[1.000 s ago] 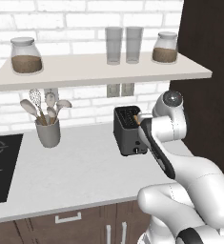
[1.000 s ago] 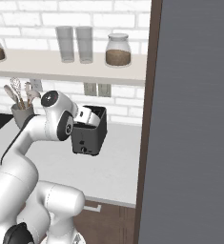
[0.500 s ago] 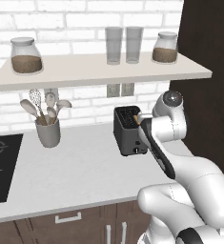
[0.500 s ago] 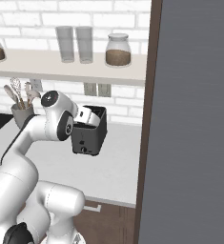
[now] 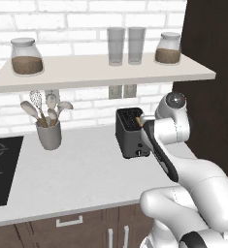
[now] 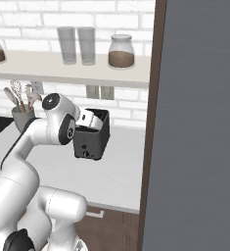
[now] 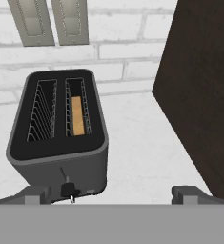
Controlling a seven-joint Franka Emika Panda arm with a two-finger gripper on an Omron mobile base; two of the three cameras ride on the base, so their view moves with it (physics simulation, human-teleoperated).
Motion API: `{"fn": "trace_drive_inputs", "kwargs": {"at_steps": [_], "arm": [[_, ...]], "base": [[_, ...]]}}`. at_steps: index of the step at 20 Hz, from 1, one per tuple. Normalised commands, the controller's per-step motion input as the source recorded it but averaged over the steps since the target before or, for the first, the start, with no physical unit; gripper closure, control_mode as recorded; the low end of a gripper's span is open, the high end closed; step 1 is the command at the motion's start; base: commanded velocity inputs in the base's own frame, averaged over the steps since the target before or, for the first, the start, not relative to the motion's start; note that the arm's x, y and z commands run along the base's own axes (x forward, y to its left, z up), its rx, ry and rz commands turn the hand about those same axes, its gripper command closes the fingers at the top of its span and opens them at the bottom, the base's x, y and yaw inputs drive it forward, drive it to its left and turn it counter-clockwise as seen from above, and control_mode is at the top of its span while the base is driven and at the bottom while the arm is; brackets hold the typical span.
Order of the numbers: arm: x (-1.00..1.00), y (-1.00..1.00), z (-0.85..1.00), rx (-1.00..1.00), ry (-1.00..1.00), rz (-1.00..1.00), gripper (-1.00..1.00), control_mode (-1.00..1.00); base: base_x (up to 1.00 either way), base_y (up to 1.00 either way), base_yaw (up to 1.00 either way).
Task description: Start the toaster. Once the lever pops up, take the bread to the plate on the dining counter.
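The dark grey toaster (image 5: 132, 138) (image 6: 91, 142) stands on the white worktop near the brick wall. From the hand view I look down on the toaster (image 7: 61, 143). The tan bread (image 7: 76, 116) sits low in its right slot, and the left slot holds nothing. A small black lever (image 7: 68, 189) sticks out of the narrow face nearest me. My gripper (image 7: 113, 195) is open, its tips spread wide just in front of that face, above the lever. From the base views my hand (image 5: 145, 119) (image 6: 89, 120) hovers at the toaster's top edge. The plate and dining counter are out of view.
A tall dark cabinet panel (image 5: 212, 72) (image 7: 204, 95) rises just right of the toaster. A grey utensil holder (image 5: 49, 133) stands to the left, and a black cooktop (image 5: 1, 169) lies farther left. A shelf (image 5: 101, 72) with jars and glasses hangs overhead.
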Motion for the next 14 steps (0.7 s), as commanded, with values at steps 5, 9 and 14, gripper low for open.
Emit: {"fn": "trace_drive_inputs", "kwargs": {"at_steps": [5,9,14], "arm": [[0.0,0.0,0.0,0.0,0.0,0.0,-1.0,-1.0],[0.0,0.0,0.0,0.0,0.0,0.0,-1.0,-1.0],[0.0,0.0,0.0,0.0,0.0,0.0,-1.0,-1.0]], "base": [[0.0,0.0,0.0],[0.0,0.0,0.0],[0.0,0.0,0.0]]}}
